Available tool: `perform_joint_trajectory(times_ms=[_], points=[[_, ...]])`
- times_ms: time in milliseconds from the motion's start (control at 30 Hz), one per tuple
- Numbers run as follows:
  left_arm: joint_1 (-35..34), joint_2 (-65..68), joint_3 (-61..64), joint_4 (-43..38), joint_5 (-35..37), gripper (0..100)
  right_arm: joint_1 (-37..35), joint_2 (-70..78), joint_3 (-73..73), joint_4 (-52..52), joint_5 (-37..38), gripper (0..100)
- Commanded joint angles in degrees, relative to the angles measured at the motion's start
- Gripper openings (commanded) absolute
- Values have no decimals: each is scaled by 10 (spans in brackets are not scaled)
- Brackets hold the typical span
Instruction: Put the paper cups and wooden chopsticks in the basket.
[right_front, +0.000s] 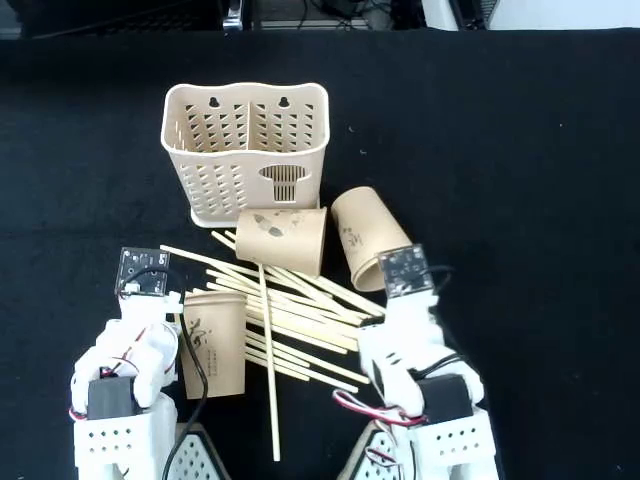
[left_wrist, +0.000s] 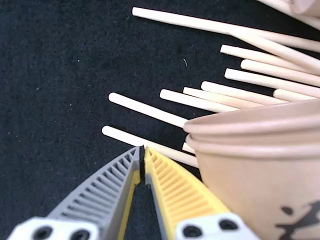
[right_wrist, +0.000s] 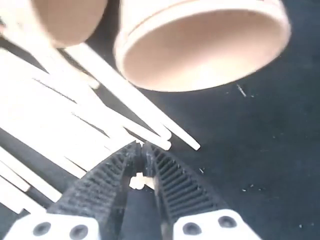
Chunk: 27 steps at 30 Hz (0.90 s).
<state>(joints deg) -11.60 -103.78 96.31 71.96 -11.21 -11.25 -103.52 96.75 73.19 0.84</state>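
Just ahead of the left claw (left_wrist: 142, 159), shut on nothing, lie the chopsticks' (left_wrist: 200, 100) ends, with a paper cup (left_wrist: 260, 170) on its side close beside it. Right claw (right_wrist: 141, 150) likewise closed and empty; second cup (right_wrist: 200, 45) lies mouth-on just beyond it. Basket (right_front: 215, 170) stands well beyond both, so first pickup looks pending; next move needs a claw opened over a cup rim.

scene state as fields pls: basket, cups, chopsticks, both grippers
basket: upright, two compartments, nothing visible inside
middle cup: on its side, just in front of basket
right cup: on its side, mouth toward right arm
left cup: on its side beside left arm
chopsticks: loose pile on table between arms
left gripper: shut, empty
right gripper: shut, empty
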Motion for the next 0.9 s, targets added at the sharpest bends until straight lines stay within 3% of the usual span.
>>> perform_joint_trajectory(times_ms=[0,167,267,467,600,700,867], points=[[3,-6,9,11,-4,30,-11,-38,-7,-9,11,15],[3,-6,9,11,-4,30,-13,-44,-59,-18,227,15],[5,-6,9,11,-4,30,-13,-44,-84,-31,316,15],[4,-6,9,11,-4,30,-11,-41,-195,-37,337,38],[3,-6,9,11,-4,30,27,-40,-269,-55,339,211],[4,-6,9,11,-4,30,88,-39,-240,-98,353,250],[4,-6,9,11,-4,30,125,-23,-102,-185,465,247]])
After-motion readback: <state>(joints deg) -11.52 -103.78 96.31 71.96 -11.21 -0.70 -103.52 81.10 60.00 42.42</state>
